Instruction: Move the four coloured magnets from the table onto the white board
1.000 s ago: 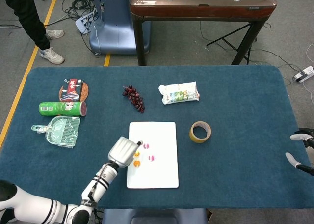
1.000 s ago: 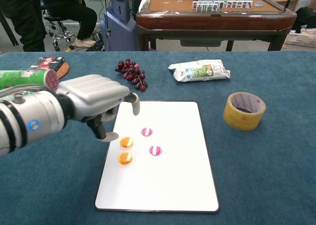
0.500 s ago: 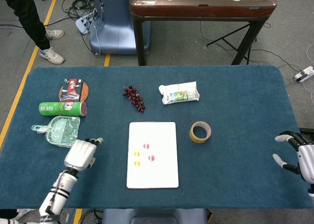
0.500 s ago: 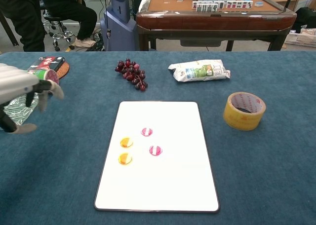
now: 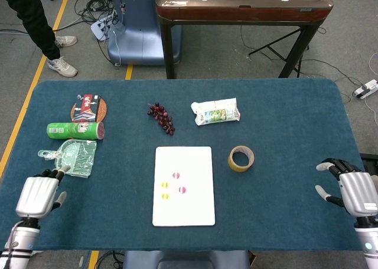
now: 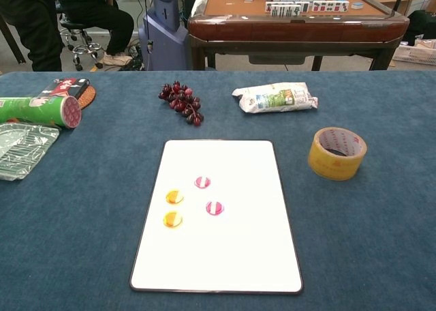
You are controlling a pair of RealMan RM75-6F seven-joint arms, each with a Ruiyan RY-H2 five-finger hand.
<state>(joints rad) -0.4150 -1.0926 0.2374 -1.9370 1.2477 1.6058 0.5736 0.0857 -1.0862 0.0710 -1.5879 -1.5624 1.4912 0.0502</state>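
Grey-silver, the left hand hangs over the table's near left corner, holding nothing, fingers loosely bent and apart. Just beyond it lies a clear plastic packet, then a green can on its side and a flat box on a round coaster. A bunch of dark grapes sits behind the white board. On the board's left half lie two orange magnets and two pink magnets, all apart from one another. Further right are a white snack bag and a roll of yellow tape. At the table's right edge the right hand is empty, fingers spread.
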